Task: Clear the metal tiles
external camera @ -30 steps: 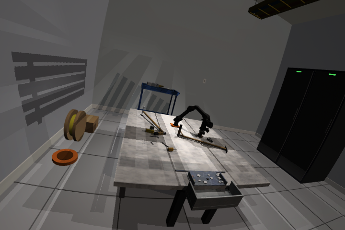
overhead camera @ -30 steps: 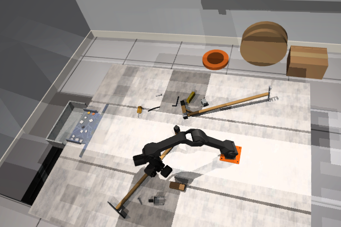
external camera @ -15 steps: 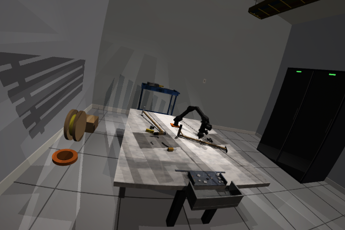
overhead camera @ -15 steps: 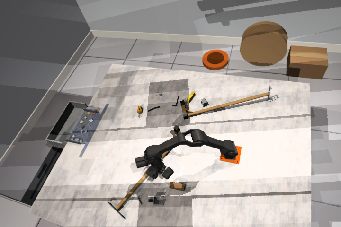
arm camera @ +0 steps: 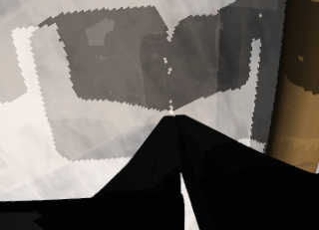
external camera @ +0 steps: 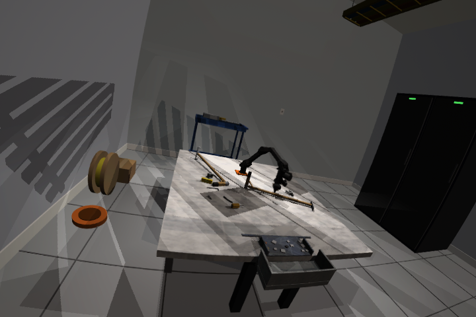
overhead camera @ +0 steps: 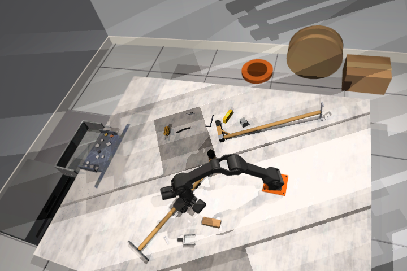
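The long scraper lies on the table, its wooden handle running diagonally to a flat metal blade; a black end piece is at the other end. My gripper is shut with nothing between the fingers, pointing down beside the handle. The handle is at the right of the wrist view. Several grey tiles and a few orange pieces lie on the steel bench plate. The catch box adjoins its far end; I see no tiles inside.
A second long wooden-handled tool lies across the table. A wooden block and a grey clamp-like part lie near the scraper. A yellow block, a grey block and a screwdriver also lie on the table.
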Controlling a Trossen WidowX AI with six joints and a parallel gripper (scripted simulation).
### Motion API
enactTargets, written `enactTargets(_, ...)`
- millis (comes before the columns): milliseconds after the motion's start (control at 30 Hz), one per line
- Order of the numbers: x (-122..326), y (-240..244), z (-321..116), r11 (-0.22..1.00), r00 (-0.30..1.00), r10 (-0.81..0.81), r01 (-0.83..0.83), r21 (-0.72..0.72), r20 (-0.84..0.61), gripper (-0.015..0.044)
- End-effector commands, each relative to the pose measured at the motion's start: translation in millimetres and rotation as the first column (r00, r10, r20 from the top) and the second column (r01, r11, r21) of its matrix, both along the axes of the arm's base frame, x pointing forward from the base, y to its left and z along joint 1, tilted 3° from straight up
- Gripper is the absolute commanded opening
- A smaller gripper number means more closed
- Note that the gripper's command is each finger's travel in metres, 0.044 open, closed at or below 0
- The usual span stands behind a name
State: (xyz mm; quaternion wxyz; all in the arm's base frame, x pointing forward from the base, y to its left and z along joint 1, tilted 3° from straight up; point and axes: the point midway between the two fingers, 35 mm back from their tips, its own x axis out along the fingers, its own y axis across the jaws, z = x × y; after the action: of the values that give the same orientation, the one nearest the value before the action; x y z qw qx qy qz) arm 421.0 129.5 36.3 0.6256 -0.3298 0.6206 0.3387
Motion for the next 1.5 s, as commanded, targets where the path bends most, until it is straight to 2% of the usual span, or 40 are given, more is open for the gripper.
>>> enactTargets(0, 4, -1, 1, 1.0, 1.0, 0.003, -0.003, 0.002, 0.004, 0.0)
enactTargets(1467, 42, -22, 1, 1.0, 0.999, 0.003, -0.003, 0.006, 0.039, 0.0)
